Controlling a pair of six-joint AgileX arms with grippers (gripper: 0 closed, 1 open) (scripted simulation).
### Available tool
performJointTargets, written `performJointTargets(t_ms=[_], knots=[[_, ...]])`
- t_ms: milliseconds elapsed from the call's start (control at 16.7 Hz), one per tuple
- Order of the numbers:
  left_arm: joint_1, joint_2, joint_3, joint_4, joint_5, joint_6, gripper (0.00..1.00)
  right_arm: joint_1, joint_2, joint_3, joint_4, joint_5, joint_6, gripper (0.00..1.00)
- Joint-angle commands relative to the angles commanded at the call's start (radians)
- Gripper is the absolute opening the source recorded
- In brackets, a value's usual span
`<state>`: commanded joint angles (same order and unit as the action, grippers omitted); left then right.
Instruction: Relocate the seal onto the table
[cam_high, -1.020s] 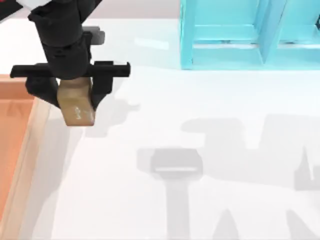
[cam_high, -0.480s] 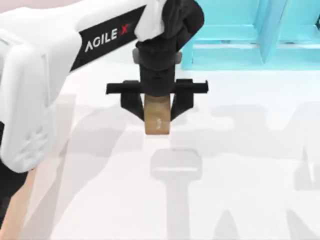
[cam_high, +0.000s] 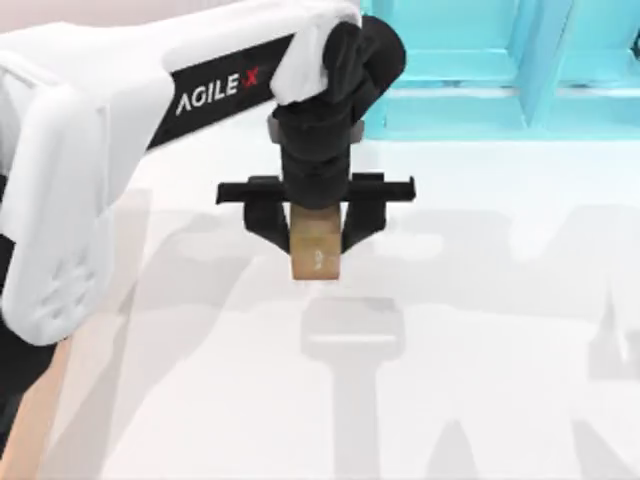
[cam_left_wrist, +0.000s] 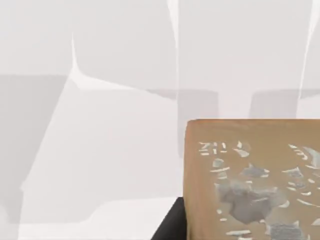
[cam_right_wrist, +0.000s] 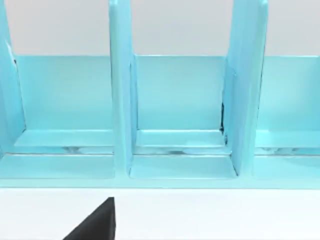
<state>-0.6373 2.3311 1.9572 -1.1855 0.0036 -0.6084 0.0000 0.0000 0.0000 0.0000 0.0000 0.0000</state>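
- The left gripper (cam_high: 316, 228) stood a little above the centre of the top view, pointing down; its two black fingers (cam_high: 266, 215) were closed on the sides of the seal (cam_high: 316, 250), with only the width of the block between them.
- The seal hung under the fingers, upright, over the white table (cam_high: 480, 300); I could not tell if its underside touched the surface or was just above it; I judged it was held this way so that it could be set down flat.
- In the left wrist view the seal (cam_left_wrist: 252, 180) was at the lower right of the frame, its tan face bearing pale marks; behind it lay the bare table (cam_left_wrist: 100, 125).
- The spot under the block was free of other things, so I judged it a safe place to let go.
- The turquoise shelf unit (cam_high: 500, 70) stood at the upper right of the top view; in the right wrist view its compartments (cam_right_wrist: 180, 115) looked empty.
- At the lower left edge of the top view a strip of the orange-brown tray (cam_high: 30, 430) was visible; I could not tell what was in it.
- A dark part of the right gripper (cam_right_wrist: 95, 225) showed at the lower edge of the right wrist view, facing the shelf; how it was set I could not tell.
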Motion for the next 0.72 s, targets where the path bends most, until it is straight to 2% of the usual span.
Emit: performJointTargets(t_ms=[360, 720], knots=[[-0.003, 0.023, -0.047, 0.060, 0.000, -0.004, 0.00, 0.000, 0.000, 0.000, 0.000, 0.000, 0.000, 1.00], [-0.003, 0.023, -0.047, 0.060, 0.000, -0.004, 0.45, 0.000, 0.000, 0.000, 0.000, 0.000, 0.000, 1.00]])
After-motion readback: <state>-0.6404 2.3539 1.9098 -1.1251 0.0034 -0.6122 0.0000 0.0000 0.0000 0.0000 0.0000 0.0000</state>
